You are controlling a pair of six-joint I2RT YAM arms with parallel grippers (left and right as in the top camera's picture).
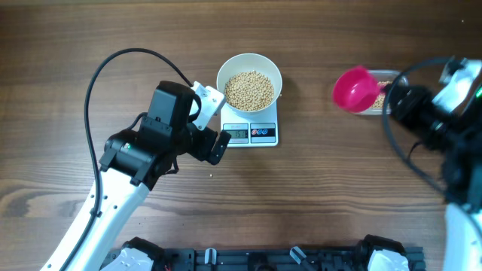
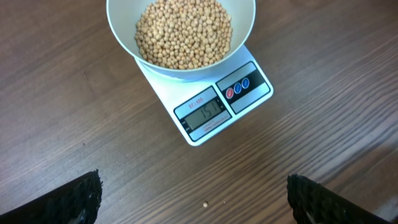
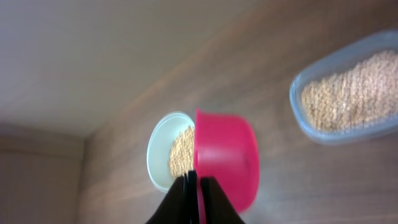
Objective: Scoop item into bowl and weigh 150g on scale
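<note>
- The soybeans sit heaped in the white bowl, which rests on the digital scale. Its display seems to read just past the target.
- The right claw is clamped on the handle of the pink scoop, which looks empty and hangs near the clear tub.
- The left claw gapes wide and holds nothing, above the surface near the scale's front.
- The step in hand is returning the scoop to the clear tub. The next move likely calls for adding no more and setting the scoop down.
</note>
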